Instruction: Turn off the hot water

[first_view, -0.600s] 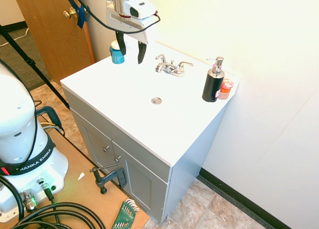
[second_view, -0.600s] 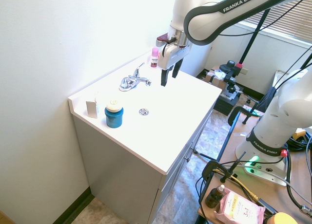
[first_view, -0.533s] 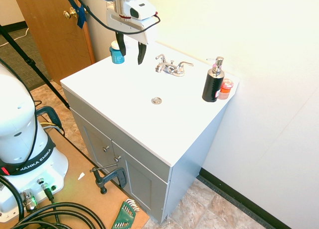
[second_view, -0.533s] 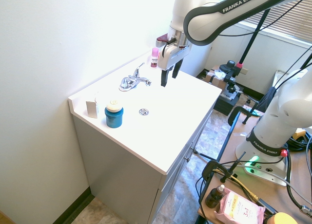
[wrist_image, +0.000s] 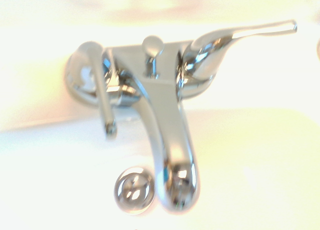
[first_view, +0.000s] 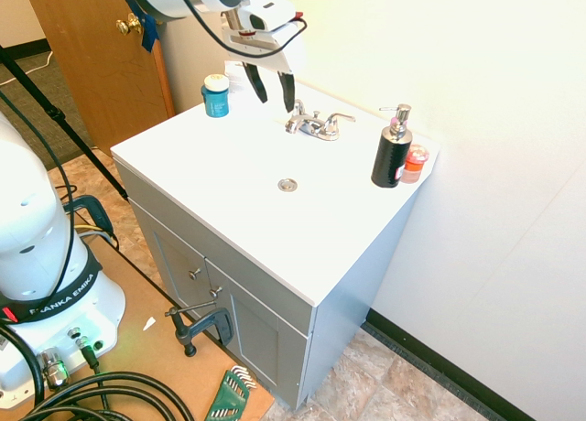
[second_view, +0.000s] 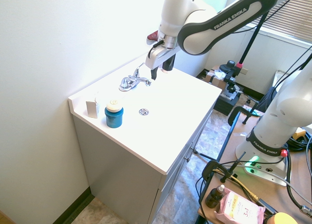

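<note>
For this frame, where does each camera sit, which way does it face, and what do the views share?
First exterior view: high, off the vanity's front corner, facing the wall; shows the robot base and the open gripper above the faucet.
Second exterior view: opposite side, by the blue jar; shows arm and base.
Wrist view: close above the faucet, facing its spout; no robot parts visible.
All three share the faucet and drain.

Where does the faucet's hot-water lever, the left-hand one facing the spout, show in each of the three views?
First exterior view: the short chrome hot-water lever is at the faucet's left end, just below the hand.
Second exterior view: it is at the faucet's lower-left end, toward the blue jar.
Wrist view: it is left of the spout, swung forward.
Shared landmark: the round chrome drain in front of the spout.
</note>
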You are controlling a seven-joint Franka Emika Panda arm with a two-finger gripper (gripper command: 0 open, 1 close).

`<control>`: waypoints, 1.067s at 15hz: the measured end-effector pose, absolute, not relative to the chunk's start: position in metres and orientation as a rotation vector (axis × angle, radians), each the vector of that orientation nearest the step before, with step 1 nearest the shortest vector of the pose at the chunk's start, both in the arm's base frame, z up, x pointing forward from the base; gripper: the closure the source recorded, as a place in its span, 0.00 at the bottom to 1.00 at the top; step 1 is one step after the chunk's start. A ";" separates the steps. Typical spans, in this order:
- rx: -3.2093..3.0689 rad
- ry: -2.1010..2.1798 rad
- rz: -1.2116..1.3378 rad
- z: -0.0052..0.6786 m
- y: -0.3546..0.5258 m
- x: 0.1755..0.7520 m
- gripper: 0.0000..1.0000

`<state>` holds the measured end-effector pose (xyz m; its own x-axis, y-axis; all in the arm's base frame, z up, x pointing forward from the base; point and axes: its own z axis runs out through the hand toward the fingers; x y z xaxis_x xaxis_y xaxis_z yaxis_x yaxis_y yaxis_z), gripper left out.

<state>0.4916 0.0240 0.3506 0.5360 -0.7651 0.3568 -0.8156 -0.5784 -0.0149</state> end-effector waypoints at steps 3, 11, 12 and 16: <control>2.544 -1.350 0.566 0.326 0.023 0.533 0.00; 2.545 -1.337 0.564 0.308 0.046 0.562 0.00; 2.551 -1.345 0.545 0.305 0.051 0.561 0.00; 2.584 -1.329 0.519 0.296 0.075 0.565 0.00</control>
